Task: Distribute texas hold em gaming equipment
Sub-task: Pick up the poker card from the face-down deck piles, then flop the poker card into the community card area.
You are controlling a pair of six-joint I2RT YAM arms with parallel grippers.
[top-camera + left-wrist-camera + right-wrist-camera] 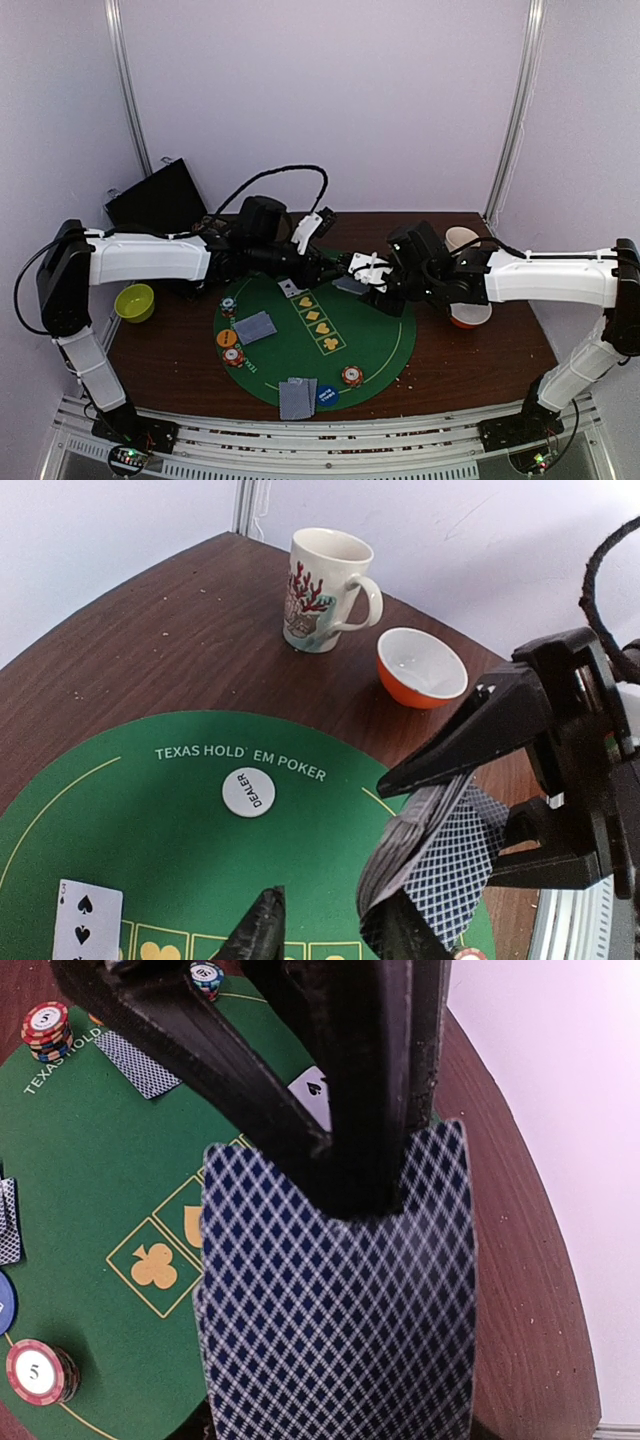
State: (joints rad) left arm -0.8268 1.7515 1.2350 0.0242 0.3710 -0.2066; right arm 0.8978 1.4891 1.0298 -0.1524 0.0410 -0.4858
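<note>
The right gripper point(360, 1175) pinched the deck of cards point(340, 1310) above the green mat point(150, 820). The jaws of the left gripper point(330, 930) stood apart, one finger just beside the lower edge of the deck.

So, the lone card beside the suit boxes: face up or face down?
Face up: in the left wrist view the card lies flat on the green mat, showing a 3 and black spade pips.

The left arm point(150, 258) and right arm point(550, 278) meet over a green mat point(290, 355) bearing cards point(253, 326) and chip stacks point(352, 376).
</note>
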